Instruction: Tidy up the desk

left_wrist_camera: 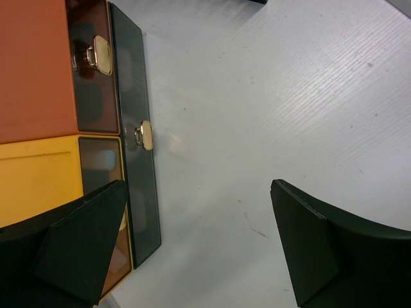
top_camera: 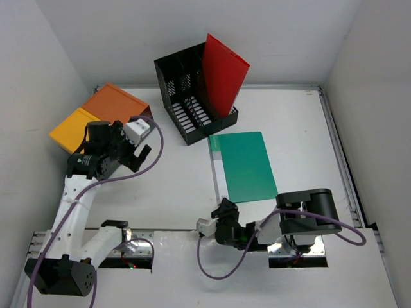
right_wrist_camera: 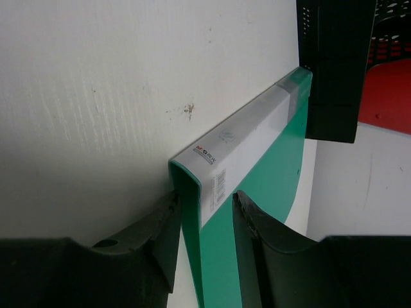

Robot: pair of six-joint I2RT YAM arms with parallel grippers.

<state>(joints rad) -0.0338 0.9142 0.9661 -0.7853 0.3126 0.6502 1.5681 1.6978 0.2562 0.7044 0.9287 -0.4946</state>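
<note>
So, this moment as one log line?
left claw: open, beside drawer box | right claw: part open, astride green folder spine on desk | red folder: in rack

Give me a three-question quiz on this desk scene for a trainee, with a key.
1. Fill in: the left end effector, near the orange-yellow drawer box, has its jaws ___.
2. True or false: the red folder stands in the black mesh rack.
3. Choose one: the right end effector has a finger on either side of: A the red folder; B the spine of the green folder; C the orange-yellow drawer box.
Key: 1 open; 2 true; 3 B.
</note>
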